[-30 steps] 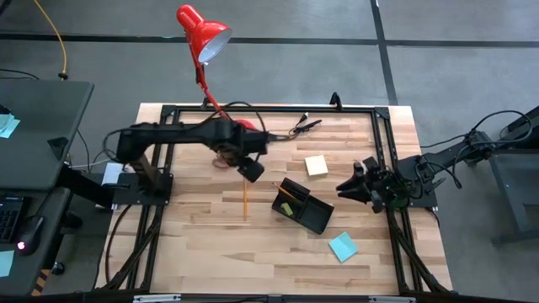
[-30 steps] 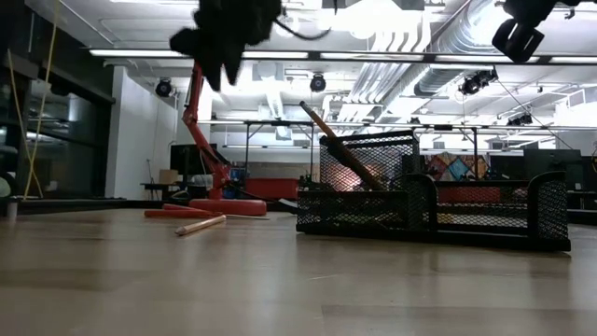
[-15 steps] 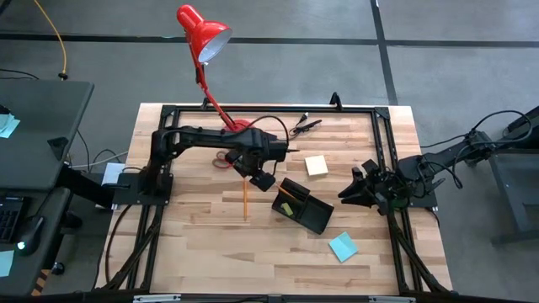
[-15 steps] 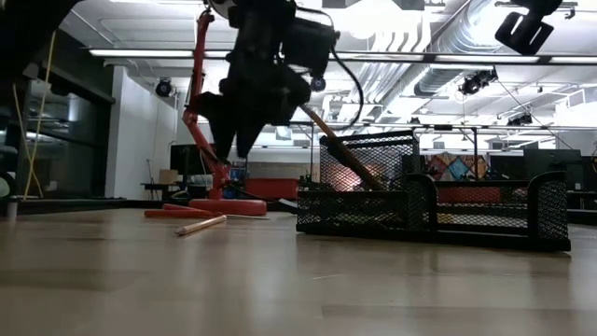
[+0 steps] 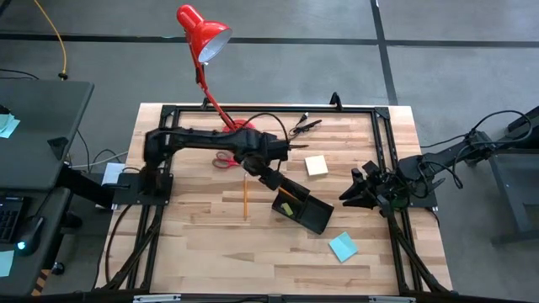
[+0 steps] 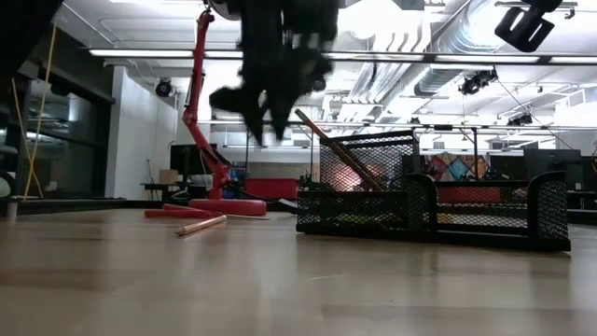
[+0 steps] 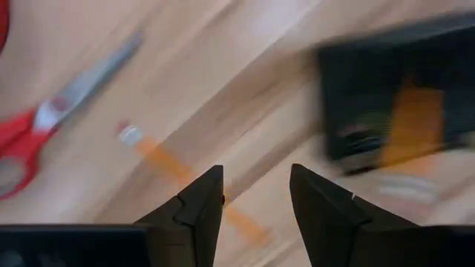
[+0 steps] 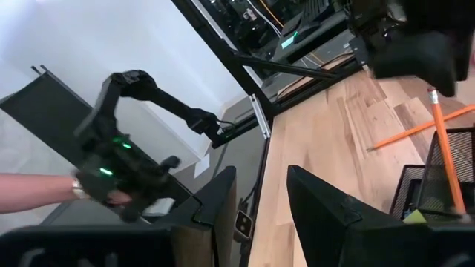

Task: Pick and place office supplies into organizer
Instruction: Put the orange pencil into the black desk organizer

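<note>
The black mesh organizer (image 5: 305, 210) sits right of the table's middle, with one orange pencil (image 6: 340, 149) leaning in its left end. My left gripper (image 5: 276, 178) hangs open above the table just left of the organizer (image 7: 401, 104), holding nothing. A second pencil (image 5: 245, 198) lies flat on the wood, under and behind the fingers in the left wrist view (image 7: 171, 167). The red-handled scissors (image 5: 223, 160) lie flat farther back. A pale yellow pad (image 5: 316, 165) and a teal pad (image 5: 342, 247) lie flat. My right gripper (image 5: 347, 195) waits open at the right edge.
The red desk lamp (image 5: 202, 34) stands at the far edge, its base (image 6: 224, 205) behind the scissors. A black cable with clips (image 5: 305, 126) lies at the far side. The black metal frame (image 5: 383, 160) borders the table. A person's hand (image 8: 30, 189) shows beyond the table.
My left arm has stretched out toward the table's right, carrying its gripper from near the scissors and loose pencil to the organizer's left end, and lower than a second ago. The pencils, scissors and pads have stayed where they were.
</note>
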Controlling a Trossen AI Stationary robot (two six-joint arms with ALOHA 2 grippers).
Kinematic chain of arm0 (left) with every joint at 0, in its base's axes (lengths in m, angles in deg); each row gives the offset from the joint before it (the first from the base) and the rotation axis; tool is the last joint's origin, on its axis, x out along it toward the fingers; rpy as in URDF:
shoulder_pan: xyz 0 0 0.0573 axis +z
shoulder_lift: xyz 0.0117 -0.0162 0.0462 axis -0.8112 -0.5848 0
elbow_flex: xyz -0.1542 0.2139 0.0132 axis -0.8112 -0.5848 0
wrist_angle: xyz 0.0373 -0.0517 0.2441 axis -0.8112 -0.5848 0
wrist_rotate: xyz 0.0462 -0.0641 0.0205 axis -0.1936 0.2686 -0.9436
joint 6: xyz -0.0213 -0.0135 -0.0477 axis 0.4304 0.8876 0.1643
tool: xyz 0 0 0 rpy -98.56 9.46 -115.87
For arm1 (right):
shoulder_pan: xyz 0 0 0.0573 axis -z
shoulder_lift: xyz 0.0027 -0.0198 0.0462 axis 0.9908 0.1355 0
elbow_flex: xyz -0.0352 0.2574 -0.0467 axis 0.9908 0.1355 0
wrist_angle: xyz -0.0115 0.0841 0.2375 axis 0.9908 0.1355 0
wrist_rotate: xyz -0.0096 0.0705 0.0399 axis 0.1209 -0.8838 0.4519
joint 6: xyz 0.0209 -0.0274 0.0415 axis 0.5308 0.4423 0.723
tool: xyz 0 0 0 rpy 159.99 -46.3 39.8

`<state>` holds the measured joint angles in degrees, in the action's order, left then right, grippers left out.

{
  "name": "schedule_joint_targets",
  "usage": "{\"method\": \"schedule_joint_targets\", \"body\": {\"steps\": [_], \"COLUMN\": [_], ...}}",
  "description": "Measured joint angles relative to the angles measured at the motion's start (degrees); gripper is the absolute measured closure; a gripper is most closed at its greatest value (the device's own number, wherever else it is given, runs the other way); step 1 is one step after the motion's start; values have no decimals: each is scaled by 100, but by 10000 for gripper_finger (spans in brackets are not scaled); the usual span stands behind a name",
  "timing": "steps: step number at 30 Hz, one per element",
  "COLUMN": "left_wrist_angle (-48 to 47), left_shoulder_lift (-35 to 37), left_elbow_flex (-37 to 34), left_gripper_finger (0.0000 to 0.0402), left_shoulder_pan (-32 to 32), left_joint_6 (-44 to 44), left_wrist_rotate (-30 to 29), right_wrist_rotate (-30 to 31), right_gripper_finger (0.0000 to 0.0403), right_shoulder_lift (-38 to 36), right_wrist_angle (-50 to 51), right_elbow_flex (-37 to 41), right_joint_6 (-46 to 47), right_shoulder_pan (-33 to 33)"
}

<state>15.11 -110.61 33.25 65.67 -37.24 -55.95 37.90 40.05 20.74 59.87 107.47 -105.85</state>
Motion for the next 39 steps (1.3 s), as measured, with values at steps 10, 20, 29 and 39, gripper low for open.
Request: {"method": "schedule_joint_targets", "body": {"steps": [10, 20, 29, 39], "left_wrist_angle": [990, 3369, 3221, 2816], "left_shoulder_lift": [1038, 2625, 2967, 2605], "left_elbow_flex": [-123, -3538, -4177, -4202], "left_gripper_finger": [254, 254, 254, 254], "left_shoulder_pan": [-870, -1156, -812, -470], "left_joint_6": [878, 2528, 2432, 2290], "left_wrist_rotate": [-2328, -2171, -2108, -1609], "right_wrist_rotate": [81, 262, 679, 753], "right_gripper_finger": [286, 286, 286, 286], "right_shoulder_lift": [4, 7, 13, 13], "right_wrist_angle": [50, 103, 125, 258], "right_elbow_flex": [0, 0, 0, 0], "right_joint_6": [-182, 45, 117, 32], "right_shoulder_pan": [0, 0, 0, 0]}}
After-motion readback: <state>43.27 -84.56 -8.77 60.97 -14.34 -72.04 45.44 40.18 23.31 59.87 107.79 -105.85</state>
